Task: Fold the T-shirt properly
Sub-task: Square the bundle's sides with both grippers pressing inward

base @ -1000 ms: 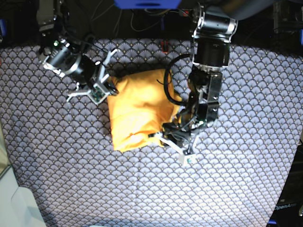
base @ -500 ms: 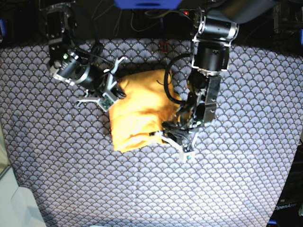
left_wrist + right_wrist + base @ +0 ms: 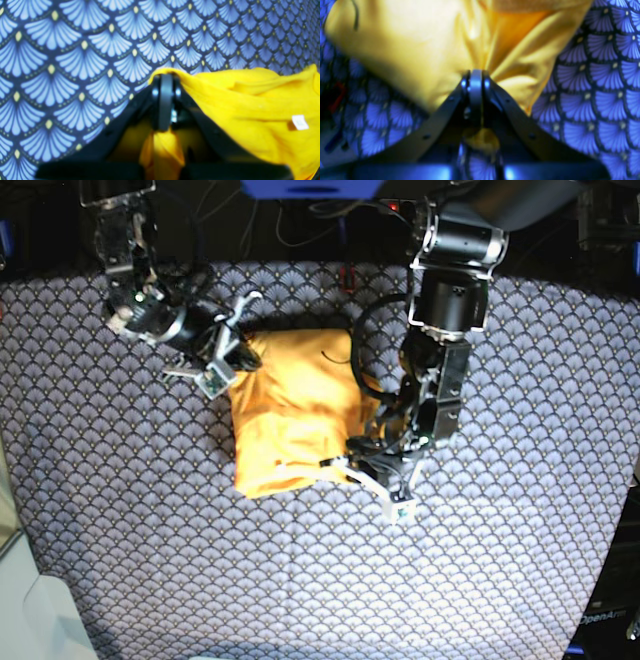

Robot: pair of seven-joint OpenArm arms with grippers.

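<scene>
Shirt look: we see the shirt (image 3: 290,410) as a plain orange-yellow bundle, folded into a rough rectangle, soft and puffy, with creases and no print. A small white tag (image 3: 299,122) shows on it in the left wrist view.
Shirt place: it lies on the patterned cloth (image 3: 500,580), in the upper middle of the base view, between our two arms.
Shirt axis: in the base view its long axis runs top to bottom, leaning a little, the top edge near our right gripper and the bottom edge near our left one.
Left gripper (image 3: 165,100): closed tight on a pinch of shirt at its lower right corner; fabric drapes over the fingertips and bunches behind them.
Right gripper (image 3: 475,82): closed tight on gathered fabric at the shirt's upper left corner, with folds radiating from the pinch.
Cable (image 3: 360,350): a black loop from our left arm lies across the shirt's right side.
</scene>
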